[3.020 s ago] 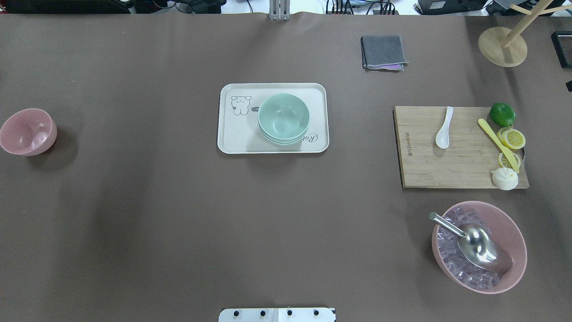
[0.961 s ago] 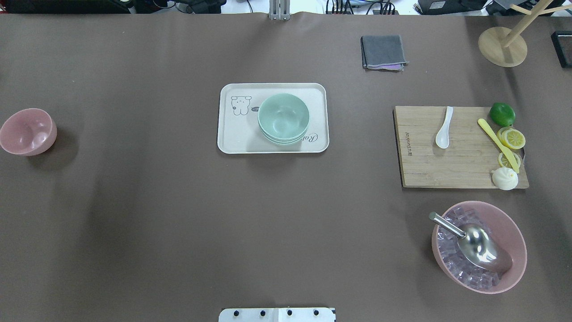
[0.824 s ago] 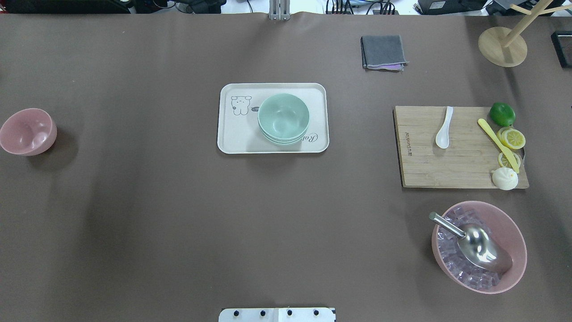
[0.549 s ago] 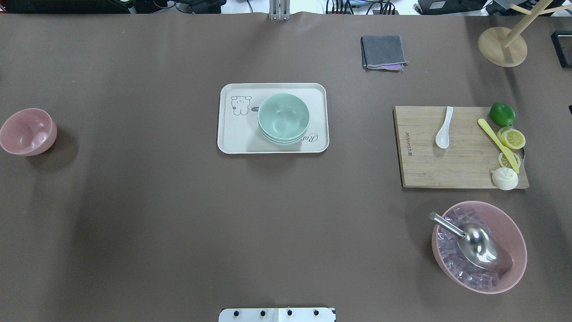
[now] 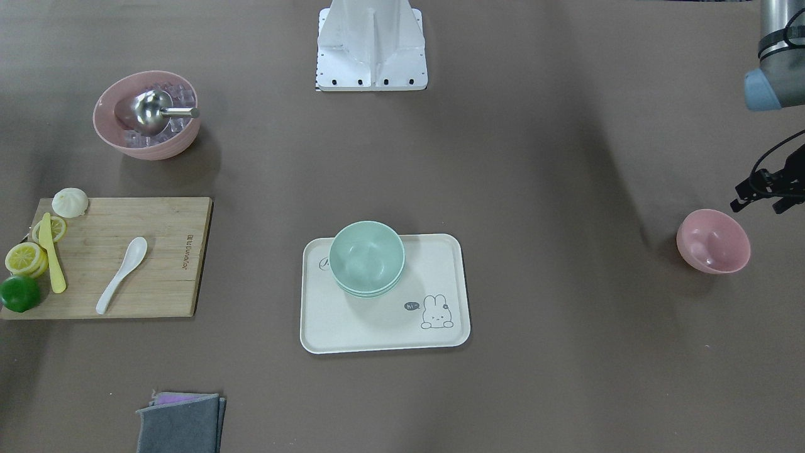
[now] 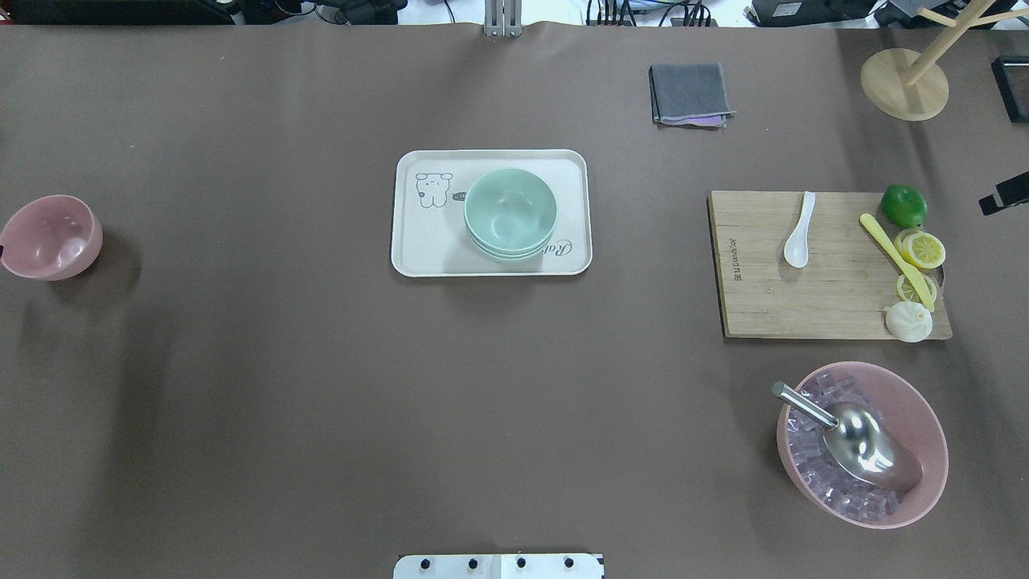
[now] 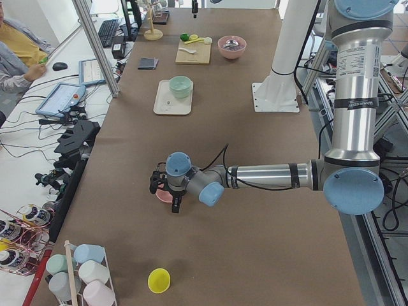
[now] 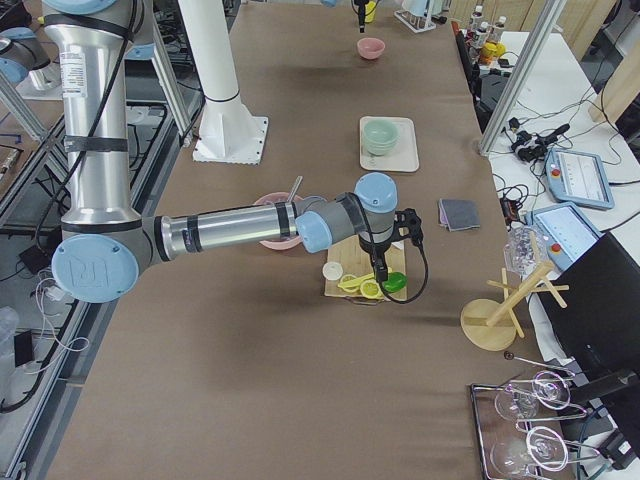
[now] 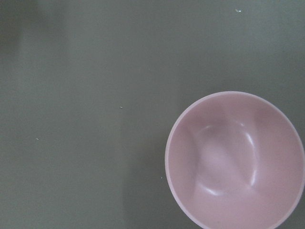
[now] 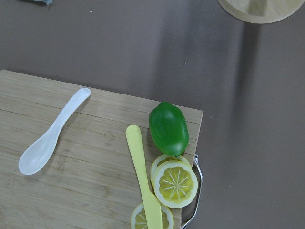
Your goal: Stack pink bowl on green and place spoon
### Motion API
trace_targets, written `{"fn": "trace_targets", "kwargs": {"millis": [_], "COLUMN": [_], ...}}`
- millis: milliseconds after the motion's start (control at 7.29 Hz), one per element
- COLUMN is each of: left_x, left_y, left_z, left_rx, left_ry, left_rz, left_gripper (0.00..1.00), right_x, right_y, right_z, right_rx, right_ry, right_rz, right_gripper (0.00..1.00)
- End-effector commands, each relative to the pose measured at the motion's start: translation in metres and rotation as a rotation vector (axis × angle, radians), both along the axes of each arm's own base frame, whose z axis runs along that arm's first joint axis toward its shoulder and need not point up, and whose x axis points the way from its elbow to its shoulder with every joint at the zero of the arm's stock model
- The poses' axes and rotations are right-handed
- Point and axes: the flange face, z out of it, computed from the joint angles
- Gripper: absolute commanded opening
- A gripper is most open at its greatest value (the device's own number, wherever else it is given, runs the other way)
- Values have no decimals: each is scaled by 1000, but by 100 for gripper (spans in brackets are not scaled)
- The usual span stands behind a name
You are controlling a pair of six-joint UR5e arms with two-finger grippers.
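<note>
The small pink bowl (image 6: 50,237) stands empty at the table's far left; it also shows in the left wrist view (image 9: 236,160). Stacked green bowls (image 6: 510,213) sit on a cream tray (image 6: 426,241) at mid-table. A white spoon (image 6: 798,231) lies on the wooden cutting board (image 6: 804,297), and also shows in the right wrist view (image 10: 52,132). My left gripper (image 7: 167,189) hovers over the pink bowl. My right gripper (image 8: 379,268) hovers over the board's outer end near the lime. Both grippers' jaws are wide open.
On the board lie a lime (image 6: 903,206), lemon slices (image 6: 921,249), a yellow knife (image 6: 894,256) and a white bun (image 6: 908,321). A large pink bowl with ice cubes and a metal scoop (image 6: 862,444) stands nearer. A grey cloth (image 6: 690,94) and a wooden rack base (image 6: 903,84) stand at the far side.
A black part of my right arm has come into the overhead view at the right edge. The left arm's shadow has shifted toward the pink bowl. Bowls and spoon have not moved.
</note>
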Motion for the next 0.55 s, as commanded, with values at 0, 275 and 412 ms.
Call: {"fn": "trace_targets", "kwargs": {"millis": [0, 275, 412], "left_x": [22, 25, 27], "left_y": [-21, -28, -33], "left_z": [5, 19, 25], "left_rx": [-16, -40, -49], "left_ry": [-4, -14, -15], "left_rz": [21, 24, 23], "left_gripper": [89, 66, 54], "right_x": [-13, -16, -18], "right_y": [0, -1, -2], "right_z": [0, -1, -5], "right_rx": [-15, -13, -22], "right_ry": [3, 3, -3], "right_rz": [-8, -15, -4], "right_gripper": [100, 100, 100]}}
